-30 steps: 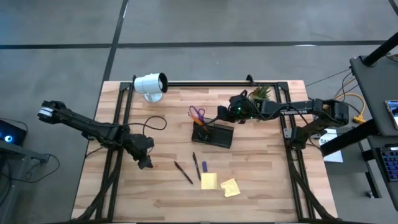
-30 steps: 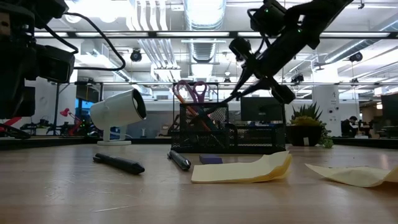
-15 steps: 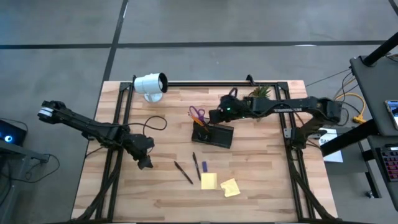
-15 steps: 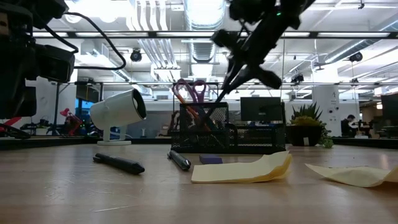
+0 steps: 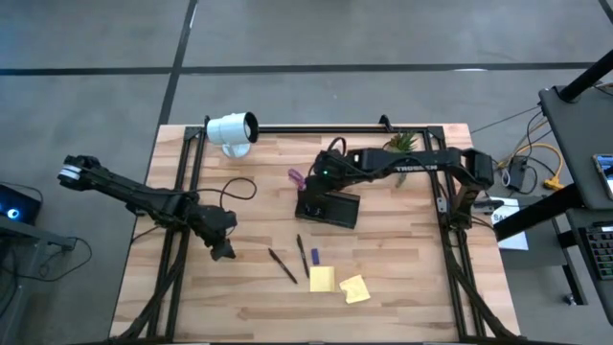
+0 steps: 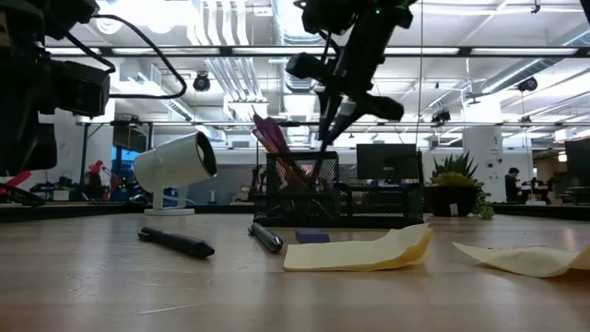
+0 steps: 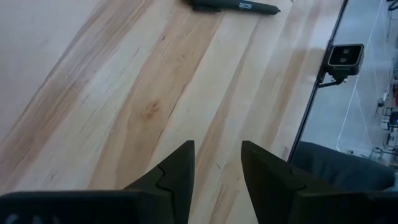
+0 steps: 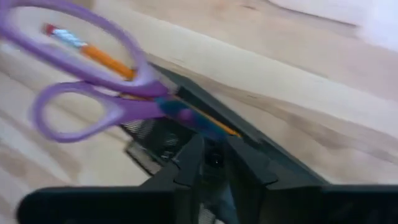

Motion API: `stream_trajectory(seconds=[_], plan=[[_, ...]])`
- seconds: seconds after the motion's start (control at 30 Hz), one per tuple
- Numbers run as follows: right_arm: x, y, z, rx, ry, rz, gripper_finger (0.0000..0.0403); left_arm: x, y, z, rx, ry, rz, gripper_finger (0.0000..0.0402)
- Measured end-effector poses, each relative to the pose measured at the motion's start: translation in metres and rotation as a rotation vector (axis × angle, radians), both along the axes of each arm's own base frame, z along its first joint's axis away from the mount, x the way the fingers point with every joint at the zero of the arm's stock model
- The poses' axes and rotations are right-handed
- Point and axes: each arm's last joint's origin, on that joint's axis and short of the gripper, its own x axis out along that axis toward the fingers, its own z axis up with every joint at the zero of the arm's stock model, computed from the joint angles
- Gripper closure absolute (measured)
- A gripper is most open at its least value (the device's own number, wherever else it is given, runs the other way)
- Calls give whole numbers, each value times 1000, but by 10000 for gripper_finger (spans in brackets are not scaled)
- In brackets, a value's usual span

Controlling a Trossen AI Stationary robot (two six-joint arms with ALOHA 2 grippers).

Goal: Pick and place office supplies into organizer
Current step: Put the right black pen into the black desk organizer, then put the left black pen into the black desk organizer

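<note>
My right gripper (image 5: 324, 178) hangs over the left end of the black mesh organizer (image 5: 332, 207) and is shut on a thin dark pen (image 6: 330, 129). Purple-handled scissors (image 8: 93, 93) and an orange pencil (image 8: 99, 55) stand in the organizer and lean out over its rim. Two dark pens (image 5: 283, 265) (image 5: 302, 256), a small purple piece (image 5: 314, 255) and two yellow sticky pads (image 5: 322, 278) (image 5: 354, 288) lie flat on the wood near the table's near edge. My left gripper (image 5: 222, 251) waits, open, above bare wood on the table's left side. My right gripper pinches the dark pen's upper end (image 6: 343, 109) between its two fingers (image 8: 193, 163), coming from above and pointing steeply down. The pen is lifted clear of the table and hangs slanted below the fingers. Its lower end (image 6: 323, 142) is at the organizer's top rim.
A white cylindrical lamp-like object (image 5: 233, 129) stands at the far left of the table and a small potted plant (image 5: 400, 142) at the far right. A dark rail (image 5: 316, 127) runs along the far edge. Bare wood lies between the left gripper and the loose pens.
My right gripper has travelled toward the table's left, from beside the plant to above the organizer's left end, carrying the pen, which has tipped more upright. The scissors' handles now lean farther toward the table's left.
</note>
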Motion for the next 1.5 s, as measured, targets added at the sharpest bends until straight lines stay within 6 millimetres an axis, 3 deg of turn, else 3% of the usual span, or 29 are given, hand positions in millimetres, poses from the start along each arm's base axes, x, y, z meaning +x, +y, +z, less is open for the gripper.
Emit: stream_trajectory(seconds=[0.4,0.6,1.0,1.2,1.37,1.5], plan=[[-14,37,13,-37,144,8,214,6,-2,9,15,-154,-48,285],[-16,54,19,-89,135,63,176,6,-1,10,17,-160,-51,285],[-20,101,25,-100,101,211,167,13,-3,16,-6,-252,-55,285],[-20,152,25,-82,8,326,166,16,-4,17,-12,-267,-53,285],[-10,198,10,-38,-111,386,166,20,-6,16,-14,-277,-53,285],[-4,215,-6,12,-124,361,170,24,-7,14,-16,-282,-54,285]])
